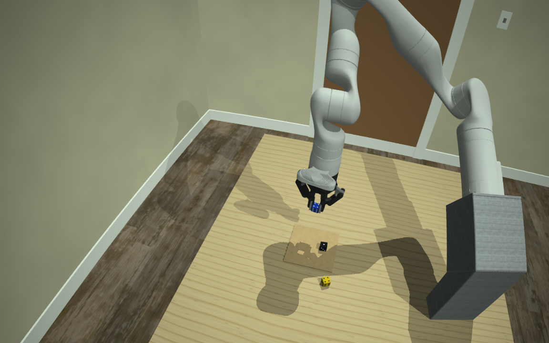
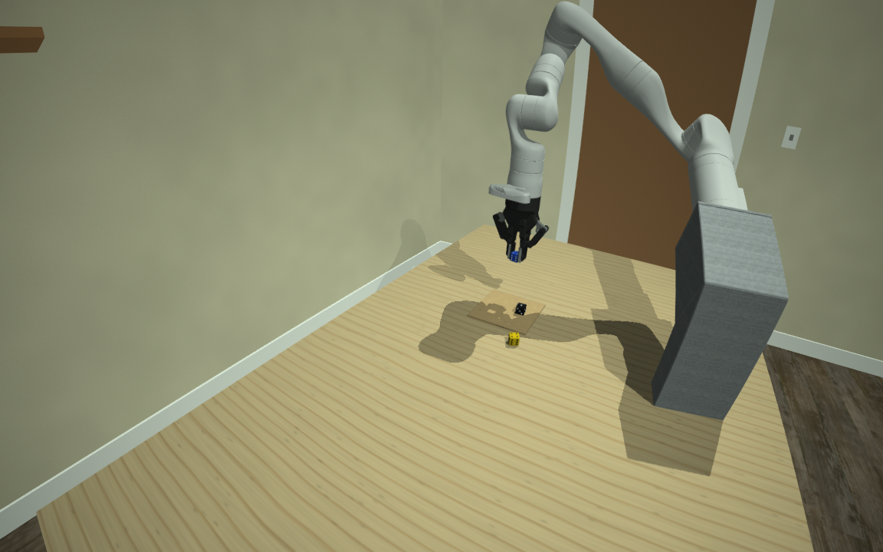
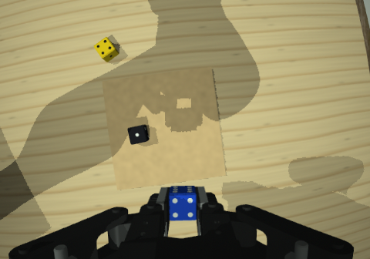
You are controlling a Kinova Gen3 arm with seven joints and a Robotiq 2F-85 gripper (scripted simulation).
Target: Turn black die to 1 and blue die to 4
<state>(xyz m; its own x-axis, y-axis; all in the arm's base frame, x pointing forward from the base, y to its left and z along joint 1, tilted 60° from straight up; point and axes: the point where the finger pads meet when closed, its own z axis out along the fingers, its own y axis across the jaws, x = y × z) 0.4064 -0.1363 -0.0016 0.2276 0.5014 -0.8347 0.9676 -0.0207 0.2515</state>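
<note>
My gripper (image 1: pixel 315 207) (image 2: pixel 514 256) (image 3: pixel 183 199) is shut on the blue die (image 1: pixel 315 207) (image 2: pixel 514 256) (image 3: pixel 183 206) and holds it in the air beyond the mat's back edge. The blue die shows 4 on the face turned up to the wrist camera; a side face with more pips shows in part. The black die (image 1: pixel 323 246) (image 2: pixel 520 308) (image 3: pixel 137 135) lies fully on the mat (image 1: pixel 330 265) (image 2: pixel 524 328) (image 3: pixel 193 163), with 1 on top. The yellow die (image 1: pixel 326 281) (image 2: pixel 513 339) (image 3: pixel 105 48) lies off the mat on the table, with 4 on top. The mat lies flat.
The pale wooden table (image 1: pixel 225 298) (image 2: pixel 293 425) (image 3: pixel 301 39) extends around the mat. The grey block (image 1: pixel 500 234) (image 2: pixel 743 343) under the arm's base stands to the right in the top and exterior views. Shadows of the arm fall across the mat and table.
</note>
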